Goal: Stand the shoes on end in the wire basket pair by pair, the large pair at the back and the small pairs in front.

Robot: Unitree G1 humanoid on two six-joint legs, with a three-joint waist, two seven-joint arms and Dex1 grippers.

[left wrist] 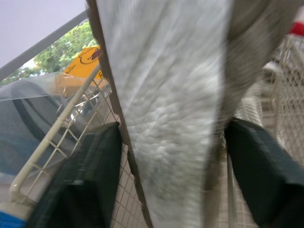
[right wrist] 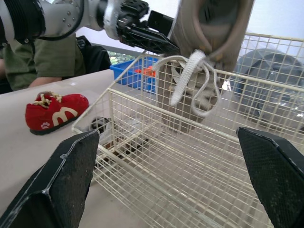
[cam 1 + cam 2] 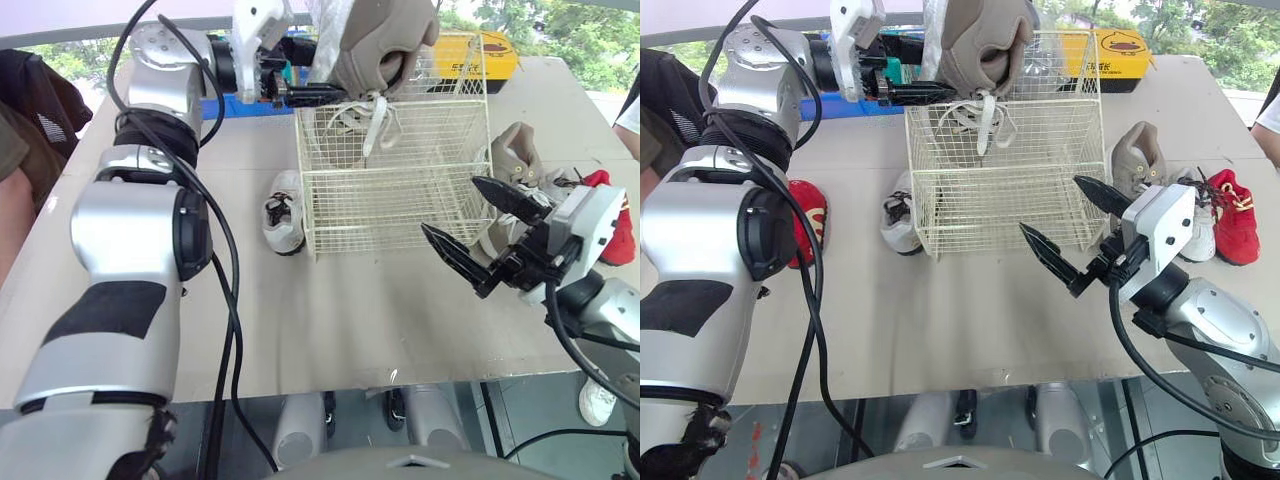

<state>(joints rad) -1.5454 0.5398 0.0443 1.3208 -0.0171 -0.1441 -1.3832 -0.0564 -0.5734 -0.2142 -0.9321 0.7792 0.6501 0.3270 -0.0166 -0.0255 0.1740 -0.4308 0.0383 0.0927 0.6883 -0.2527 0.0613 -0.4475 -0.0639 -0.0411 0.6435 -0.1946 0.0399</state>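
The left gripper (image 3: 940,92), the nearer arm, is letting go of the large beige shoe (image 3: 375,45), whose long axis hangs near upright above the wire basket (image 3: 400,200) at its 12 o'clock end, while the right gripper (image 3: 450,206) gapes wide and empty at the basket's 4 o'clock.

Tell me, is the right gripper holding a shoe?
No, the right gripper hangs open and empty in front of the wire basket.

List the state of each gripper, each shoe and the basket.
Wire basket: upright on table.
Tan shoe: over basket, laces hanging.
Left gripper: opening, letting go of tan shoe.
Right gripper: open, holding nothing.
Second tan shoe: on table, outside basket.
White shoe: on table beside basket.
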